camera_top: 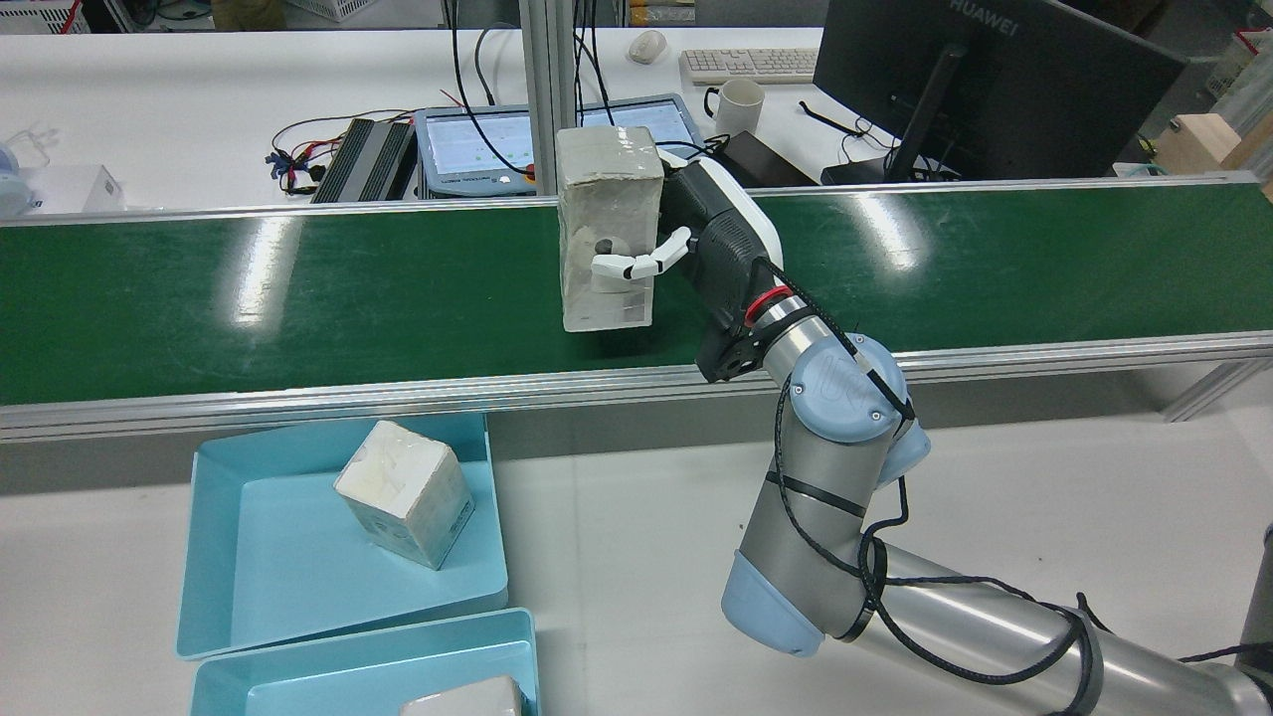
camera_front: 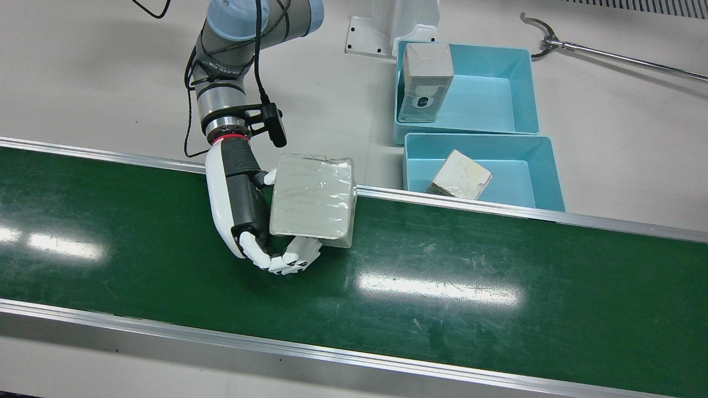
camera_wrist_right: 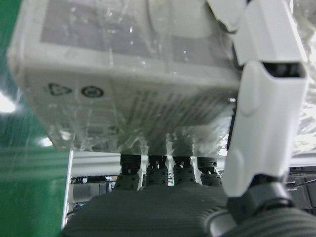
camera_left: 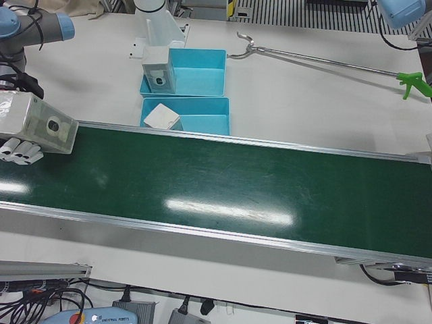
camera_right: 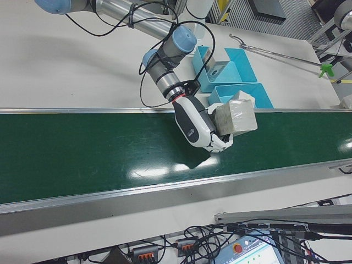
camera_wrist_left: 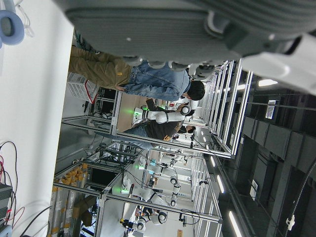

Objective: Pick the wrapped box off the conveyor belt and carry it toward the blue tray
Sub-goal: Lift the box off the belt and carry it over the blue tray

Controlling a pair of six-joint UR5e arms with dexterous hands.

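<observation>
Wrapped box [camera_front: 313, 199] is clamped by right hand [camera_front: 243, 207] fingers [camera_front: 293, 258], lifted clear of conveyor belt [camera_front: 498, 287]. Box should be kept level while carried to blue tray [camera_front: 531, 160].

The back of the black monitor [camera_top: 1004, 80] behind the belt carries the brand HUAWEI in pale capitals near its top edge, seen in the rear view. The wrapped box [camera_wrist_right: 128, 84] held in the right hand [camera_wrist_right: 207, 197] shows two small printed signs under its plastic film: a triangle of recycling arrows and, just beside it, a round dark mark whose inside is too blurred to read; the fine print next to them is also unreadable. A band of lettering on the right arm's wrist [camera_front: 221, 69] is too small to make out
</observation>
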